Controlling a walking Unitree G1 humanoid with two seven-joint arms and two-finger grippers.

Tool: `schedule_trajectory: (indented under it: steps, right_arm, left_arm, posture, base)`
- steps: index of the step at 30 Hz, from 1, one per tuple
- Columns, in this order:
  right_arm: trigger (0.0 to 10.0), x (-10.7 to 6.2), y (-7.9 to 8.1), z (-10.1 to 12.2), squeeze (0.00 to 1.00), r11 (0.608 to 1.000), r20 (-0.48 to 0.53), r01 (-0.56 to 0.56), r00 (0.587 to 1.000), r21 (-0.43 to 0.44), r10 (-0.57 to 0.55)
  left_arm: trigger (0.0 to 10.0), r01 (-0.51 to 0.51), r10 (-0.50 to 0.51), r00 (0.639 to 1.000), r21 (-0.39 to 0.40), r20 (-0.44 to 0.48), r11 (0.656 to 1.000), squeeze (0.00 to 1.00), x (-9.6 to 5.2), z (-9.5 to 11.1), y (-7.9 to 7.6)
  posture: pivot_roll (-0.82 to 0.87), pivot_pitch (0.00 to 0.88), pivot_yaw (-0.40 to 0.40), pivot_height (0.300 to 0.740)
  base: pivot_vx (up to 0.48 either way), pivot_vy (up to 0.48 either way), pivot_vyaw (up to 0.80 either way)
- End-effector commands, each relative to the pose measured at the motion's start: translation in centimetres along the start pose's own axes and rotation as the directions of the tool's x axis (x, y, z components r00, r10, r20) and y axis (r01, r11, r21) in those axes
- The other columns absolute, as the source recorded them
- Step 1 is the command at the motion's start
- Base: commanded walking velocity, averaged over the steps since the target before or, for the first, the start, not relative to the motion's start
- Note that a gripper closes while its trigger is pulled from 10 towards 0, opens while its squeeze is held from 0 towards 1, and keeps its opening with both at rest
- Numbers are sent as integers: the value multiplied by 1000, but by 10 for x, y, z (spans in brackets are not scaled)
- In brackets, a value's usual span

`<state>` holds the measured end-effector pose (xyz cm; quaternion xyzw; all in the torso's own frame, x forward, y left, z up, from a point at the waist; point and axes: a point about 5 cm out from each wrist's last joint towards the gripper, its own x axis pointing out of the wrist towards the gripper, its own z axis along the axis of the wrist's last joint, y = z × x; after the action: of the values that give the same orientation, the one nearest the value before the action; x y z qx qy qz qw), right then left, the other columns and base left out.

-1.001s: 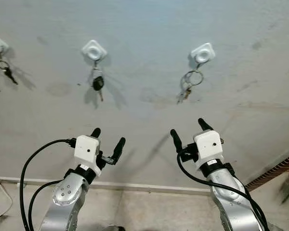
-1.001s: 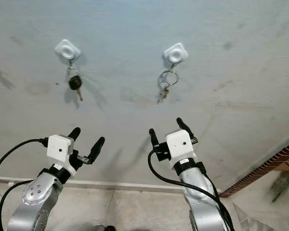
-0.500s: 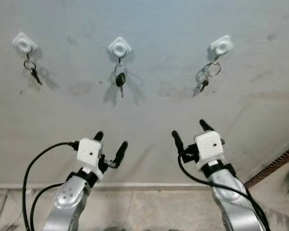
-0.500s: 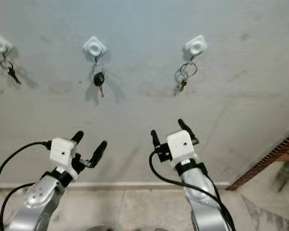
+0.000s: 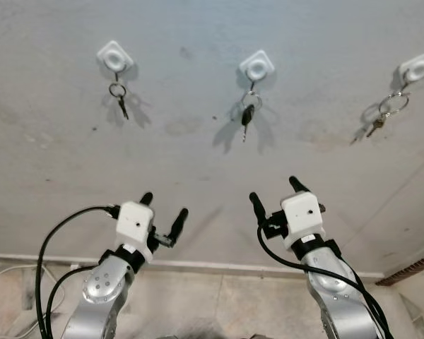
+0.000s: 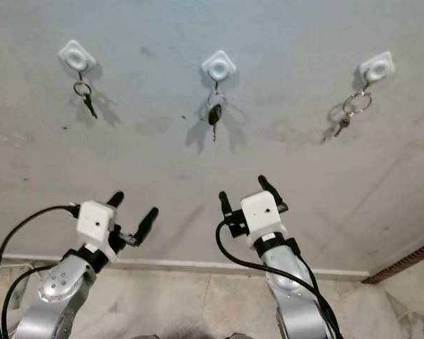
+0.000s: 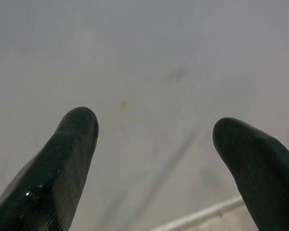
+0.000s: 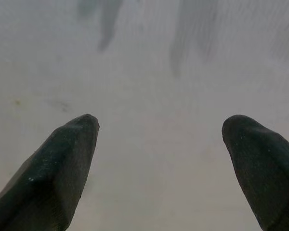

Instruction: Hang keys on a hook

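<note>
Three hooks point(image 5: 256, 67) hold keys point(image 5: 246, 116) (both end effectors empty).

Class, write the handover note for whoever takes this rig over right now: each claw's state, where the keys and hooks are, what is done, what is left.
Left claw: open, holding nothing, raised before the wall, below the hooks.
Right claw: open, holding nothing, same height.
Three white hooks on the wall, each with keys hanging: left hook with a small key on a ring; middle hook with a black-headed key; right hook with a large ring of keys.
Done: every hook in view holds keys.
Left: no loose keys in view; likely nothing beyond checking and backing away.
</note>
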<state>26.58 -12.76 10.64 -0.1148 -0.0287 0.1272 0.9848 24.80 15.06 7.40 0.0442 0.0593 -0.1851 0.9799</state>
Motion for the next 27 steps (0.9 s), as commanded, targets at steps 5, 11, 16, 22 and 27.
schedule_trajectory:
  steps: [5, 11, 16, 22, 27]
  right_arm:
    - [10000, -4, 1, -33, 0, 998, -133, 13, 991, 55, -6]
    - [10000, -18, 9, -98, 0, 997, -387, -3, 922, 71, 30]
    - [10000, -33, 10, -134, 0, 992, -547, 34, 836, 123, 40]
    - [10000, -57, 11, -164, 0, 998, -707, -24, 704, 59, 58]
    - [10000, -70, 8, -175, 0, 998, -767, -43, 639, 43, 60]
  left_arm:
    - [10000, -39, 35, 991, -29, -132, 999, 0, -2, -37, 1]
    - [10000, -107, 78, 916, -54, -393, 993, 0, -18, -100, 4]
    - [10000, -115, 91, 831, -8, -548, 993, 0, -35, -134, 9]
    - [10000, -161, 120, 696, 9, -708, 987, 0, -69, -164, 18]
    - [10000, -159, 119, 654, 18, -747, 987, 0, -82, -172, 20]
  posture:
    - [-39, 104, -7, 740]
    - [-32, 95, -14, 740]
    - [-33, 87, -13, 740]
    - [-39, 73, -14, 740]
    - [-26, 63, -22, 740]
  base:
    - [0, 0, 0]
    - [0, 0, 0]
    - [0, 0, 0]
    - [0, 0, 0]
    - [0, 0, 0]
